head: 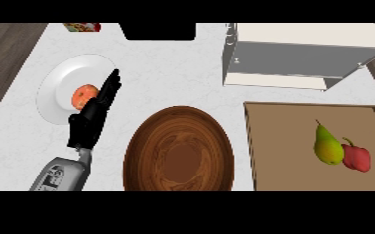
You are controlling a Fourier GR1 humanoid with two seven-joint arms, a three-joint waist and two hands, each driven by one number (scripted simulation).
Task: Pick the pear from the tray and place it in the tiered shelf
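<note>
The pear (329, 146) lies on the brown tray (285, 129) at the right side of the white tabletop (176, 79). It is green and yellow. Its long side runs up and down in the head view, tipped a little. The thin stem end points to the far edge of the tray and a bit to the left. The fat end points back to the near edge. A red pepper (356, 157) lies just beside the pear on its right and seems to touch it.

The tiered shelf (293, 59) stands past the tray, at the far right of the tabletop. It is white and grey.

The left hand (93, 113) is well apart from the pear, over on the left. Its fingers (111, 84) are straight and close together and hold nothing. They reach over the edge of a white plate (62, 79). An orange fruit (84, 96) sits on that plate, next to the fingers.

A big round wooden bowl (179, 151) sits in the middle, between the hand and the tray.

The right hand does not show.
</note>
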